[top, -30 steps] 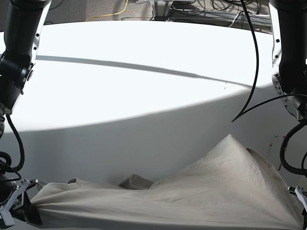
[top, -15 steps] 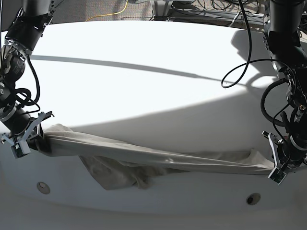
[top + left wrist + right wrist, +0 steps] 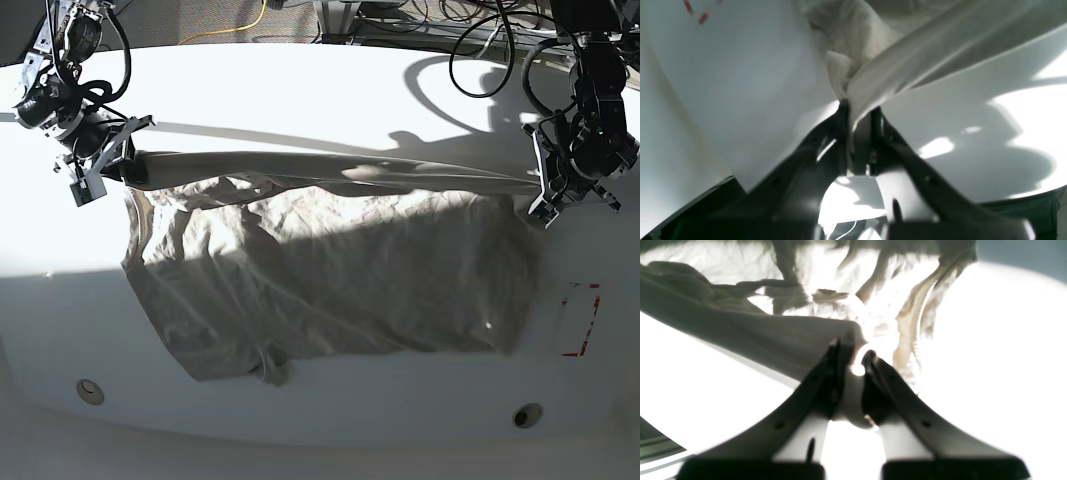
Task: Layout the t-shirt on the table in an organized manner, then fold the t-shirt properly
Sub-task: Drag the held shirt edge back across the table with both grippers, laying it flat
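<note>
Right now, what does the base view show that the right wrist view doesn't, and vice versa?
Base view only: the red dashed rectangle mark, two round table holes and the left gripper, its jaws on the shirt's far edge.

Right wrist view only: a close look at both right jaws pinching cloth, with fabric poking out beyond them.

Both: the beige t-shirt, the white tabletop and the right gripper.

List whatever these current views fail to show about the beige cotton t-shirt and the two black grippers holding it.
- Fingertip pads of the left black gripper: blurred in the left wrist view, and covered by cloth.
- Neck label of the beige cotton t-shirt: not discernible in the base view; folds and small scale hide it.
- White tabletop's surface detail: washed out by glare in the right wrist view.
</note>
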Robot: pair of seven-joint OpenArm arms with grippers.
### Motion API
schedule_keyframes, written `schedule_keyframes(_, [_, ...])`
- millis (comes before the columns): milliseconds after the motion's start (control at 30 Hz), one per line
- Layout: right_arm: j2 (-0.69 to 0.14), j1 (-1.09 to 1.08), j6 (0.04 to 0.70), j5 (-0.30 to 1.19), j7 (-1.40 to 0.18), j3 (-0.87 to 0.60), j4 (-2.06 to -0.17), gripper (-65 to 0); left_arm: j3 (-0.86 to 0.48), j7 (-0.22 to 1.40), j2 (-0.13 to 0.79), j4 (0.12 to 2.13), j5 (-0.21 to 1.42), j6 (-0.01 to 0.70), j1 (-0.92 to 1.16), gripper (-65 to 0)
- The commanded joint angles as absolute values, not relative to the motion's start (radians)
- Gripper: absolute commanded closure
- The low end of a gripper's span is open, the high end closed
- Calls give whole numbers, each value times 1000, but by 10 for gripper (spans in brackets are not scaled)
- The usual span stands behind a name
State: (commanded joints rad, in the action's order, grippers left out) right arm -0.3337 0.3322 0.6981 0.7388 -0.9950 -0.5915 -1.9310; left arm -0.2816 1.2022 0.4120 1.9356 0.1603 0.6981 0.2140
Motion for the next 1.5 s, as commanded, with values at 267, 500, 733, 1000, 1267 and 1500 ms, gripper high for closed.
schedule_keyframes(267, [-308, 381, 698, 713, -995, -590, -1931, 0, -302, 1202, 417, 1936, 156, 698, 297, 0])
schedule_keyframes(500, [-260, 392, 698, 587, -993, -591, -1931, 0, -302, 1201, 417, 1929, 153, 698, 351, 0])
schedule_keyframes(733, [-216, 392, 698, 456, -993, -595, -1931, 0, -302, 1199, 417, 1928, 151, 698, 380, -74])
schedule_keyframes(1000, [-154, 392, 698, 312, -993, -595, -1931, 0, -302, 1199, 418, 1928, 151, 698, 380, -251])
schedule_keyframes(1267, [-134, 392, 698, 234, -993, -595, -1931, -11, -297, 1199, 437, 1926, 150, 698, 406, -257])
schedule_keyframes(1500, [-128, 406, 698, 180, -997, -601, -1939, -327, -295, 1199, 460, 1928, 151, 698, 450, -461])
